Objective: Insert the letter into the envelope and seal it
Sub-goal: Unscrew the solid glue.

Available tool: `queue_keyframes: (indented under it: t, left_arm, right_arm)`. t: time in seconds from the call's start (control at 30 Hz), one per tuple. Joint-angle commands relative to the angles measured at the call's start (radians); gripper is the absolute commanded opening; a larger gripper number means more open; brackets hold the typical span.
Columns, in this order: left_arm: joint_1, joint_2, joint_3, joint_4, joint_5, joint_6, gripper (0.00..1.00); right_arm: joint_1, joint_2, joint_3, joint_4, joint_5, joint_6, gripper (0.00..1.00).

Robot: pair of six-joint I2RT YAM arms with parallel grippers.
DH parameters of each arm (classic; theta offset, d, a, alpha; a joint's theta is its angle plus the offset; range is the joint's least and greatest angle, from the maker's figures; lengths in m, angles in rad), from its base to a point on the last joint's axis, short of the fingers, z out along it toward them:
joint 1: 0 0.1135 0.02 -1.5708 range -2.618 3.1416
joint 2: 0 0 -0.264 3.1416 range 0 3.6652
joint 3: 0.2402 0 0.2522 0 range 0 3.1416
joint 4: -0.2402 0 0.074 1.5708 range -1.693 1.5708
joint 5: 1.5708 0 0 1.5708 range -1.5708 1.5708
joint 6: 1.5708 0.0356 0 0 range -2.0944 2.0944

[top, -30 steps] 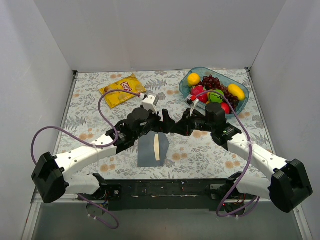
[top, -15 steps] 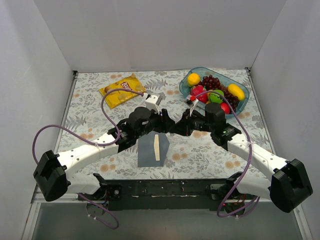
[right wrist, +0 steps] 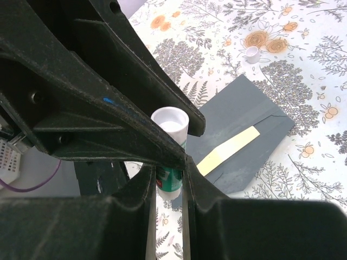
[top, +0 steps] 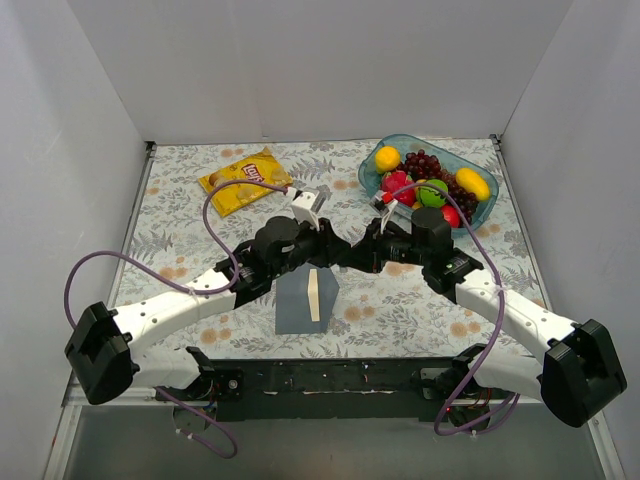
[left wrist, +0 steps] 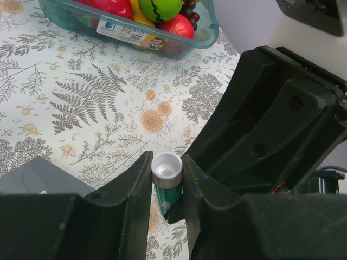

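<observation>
The slate grey-blue envelope [top: 295,308] lies flat near the front of the table, and a cream strip of the letter [top: 314,296] shows at its opening. Both are also in the right wrist view: envelope [right wrist: 246,114], letter [right wrist: 227,149]. Above the envelope's far edge the two grippers meet on a green glue stick. My left gripper [left wrist: 167,176] is shut on the stick's white end [left wrist: 166,168]. My right gripper [right wrist: 169,187] is shut on its green body [right wrist: 171,180]. In the top view, left gripper [top: 338,252] and right gripper [top: 354,254] hide the stick.
A clear blue tub of fruit [top: 478,214] stands at the back right, also in the left wrist view [left wrist: 214,32]. A yellow crisp bag [top: 245,180] lies at the back left. A small white cap-like piece [right wrist: 252,53] sits on the floral cloth beyond the envelope.
My left gripper's jaws have come together from wide open onto the white end of the glue stick. The right gripper has kept its hold and place.
</observation>
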Motion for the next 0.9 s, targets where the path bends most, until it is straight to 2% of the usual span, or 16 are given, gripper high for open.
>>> queue_keyframes:
  t: [0.0, 0.43, 0.47, 0.53, 0.57, 0.6, 0.67, 0.7, 0.87]
  left_arm:
    - [-0.003, -0.061, -0.043, 0.053, 0.097, 0.017, 0.0]
    - [-0.003, -0.159, -0.117, 0.177, 0.33, 0.05, 0.02]
    - [-0.003, -0.159, -0.117, 0.179, 0.336, 0.057, 0.1]
    - [-0.003, -0.168, -0.12, 0.177, 0.324, 0.054, 0.18]
    - [-0.003, -0.17, -0.122, 0.176, 0.3, 0.054, 0.38]
    - [-0.003, -0.171, -0.122, 0.174, 0.292, 0.055, 0.44]
    - [-0.003, -0.174, -0.117, 0.167, 0.257, 0.052, 0.5]
    - [-0.003, -0.176, -0.113, 0.165, 0.241, 0.047, 0.57]
    - [-0.003, -0.173, -0.09, 0.139, 0.157, 0.031, 0.65]
  right_arm:
    - [0.003, -0.023, -0.002, 0.082, -0.062, -0.005, 0.01]
    - [0.001, -0.065, -0.008, 0.153, -0.378, -0.093, 0.01]
    - [0.001, -0.066, -0.01, 0.157, -0.399, -0.097, 0.01]
    - [0.001, -0.074, -0.008, 0.151, -0.404, -0.102, 0.01]
    - [0.001, -0.075, -0.008, 0.145, -0.387, -0.111, 0.01]
    - [0.0, -0.079, -0.008, 0.127, -0.371, -0.114, 0.01]
    - [0.001, -0.085, -0.008, 0.107, -0.32, -0.125, 0.01]
    - [0.001, -0.085, -0.007, 0.084, -0.302, -0.134, 0.01]
    - [0.001, -0.075, -0.004, 0.058, -0.245, -0.139, 0.01]
